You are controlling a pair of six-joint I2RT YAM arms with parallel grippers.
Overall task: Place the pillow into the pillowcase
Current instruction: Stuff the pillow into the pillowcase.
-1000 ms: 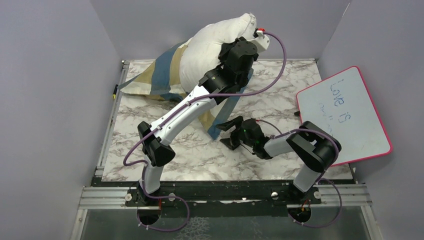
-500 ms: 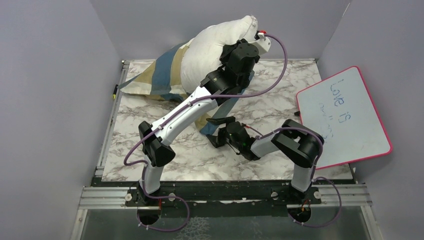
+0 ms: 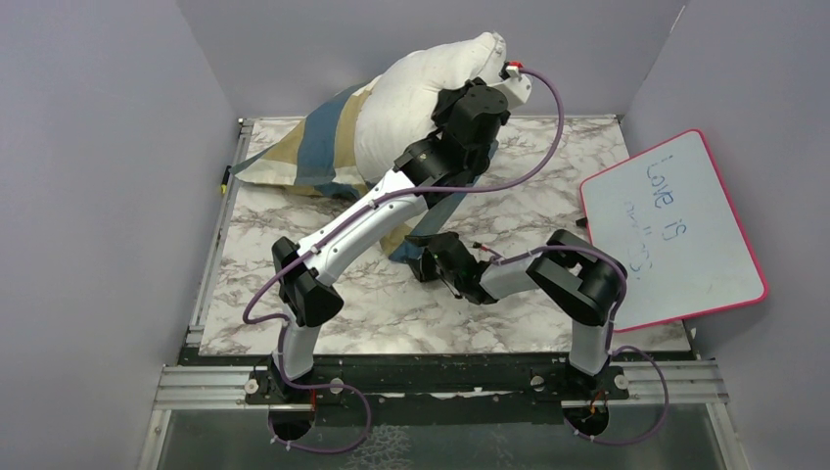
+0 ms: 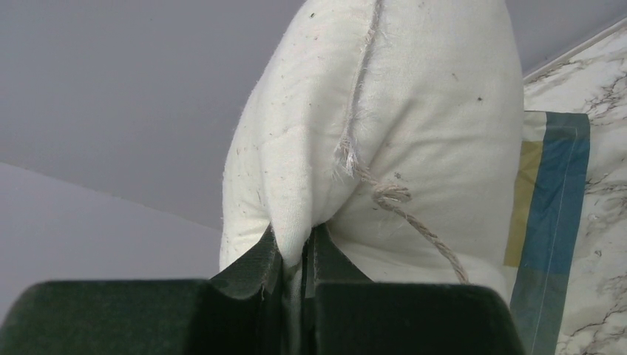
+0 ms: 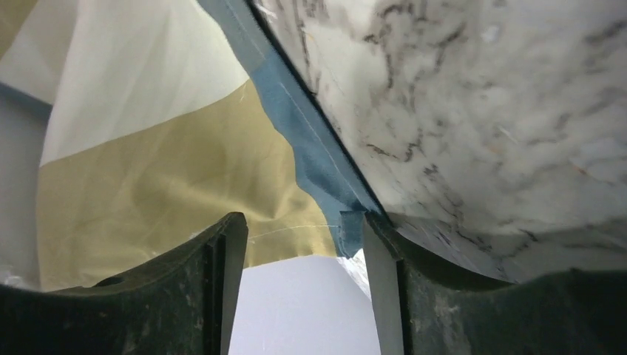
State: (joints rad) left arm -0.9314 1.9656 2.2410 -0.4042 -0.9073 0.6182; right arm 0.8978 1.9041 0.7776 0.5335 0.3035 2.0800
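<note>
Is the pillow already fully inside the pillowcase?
No, partly at most: the pillow is bare on top; the pillowcase wraps only its lower part.

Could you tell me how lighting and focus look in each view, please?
Top external: even, soft light, sharp throughout, no glare on the whiteboard. Left wrist: pillow crisp along its seam, left gripper dark and soft. Right wrist: pillowcase fairly sharp, right gripper in shadow.

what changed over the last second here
The right end effector slid left to the hanging corner of the pillowcase; its jaws, apart, now straddle the hem. The left end effector stays clamped on the pillow, held high. The whiteboard is unmoved.
</note>
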